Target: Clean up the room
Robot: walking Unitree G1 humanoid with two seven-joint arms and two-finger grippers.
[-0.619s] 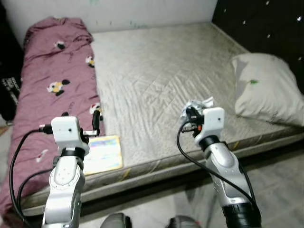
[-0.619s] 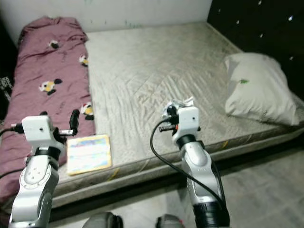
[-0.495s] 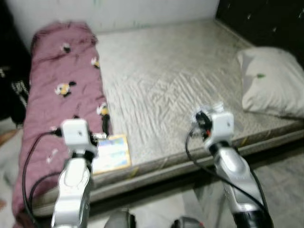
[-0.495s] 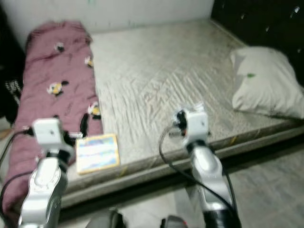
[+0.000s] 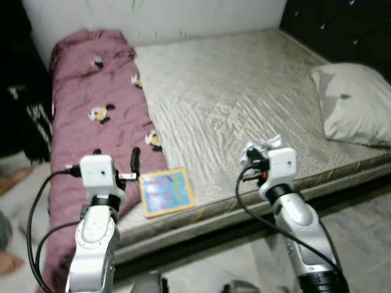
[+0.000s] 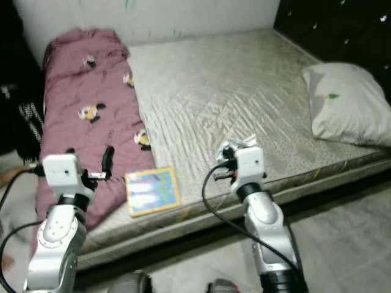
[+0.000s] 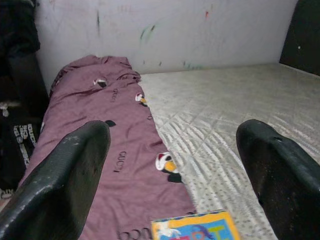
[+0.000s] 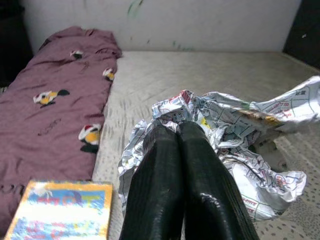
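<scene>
My right gripper (image 8: pixel 177 137) is shut on a crumpled printed paper wrapper (image 8: pixel 235 135), held above the front edge of the mattress; the wrapper (image 5: pixel 259 148) pokes out beyond the wrist. My left gripper (image 7: pixel 172 150) is open, its two black fingers (image 7: pixel 75 165) spread wide with nothing between them, raised over the maroon quilt (image 5: pixel 98 116). A colourful picture book (image 5: pixel 167 191) lies flat on the mattress near the front edge, between the two arms and beside the quilt.
The grey mattress (image 5: pixel 232 91) takes up the middle, with the quilt along its left side. A white pillow (image 5: pixel 357 104) rests at the right by a dark headboard (image 5: pixel 342 27). Dark clothing (image 5: pixel 27 113) sits at the far left. Grey floor (image 5: pixel 360 226) lies below.
The whole view has shifted right, so the camera has turned left; the book and quilt now sit more central. Both grippers keep their poses, the right one still on the wrapper.
</scene>
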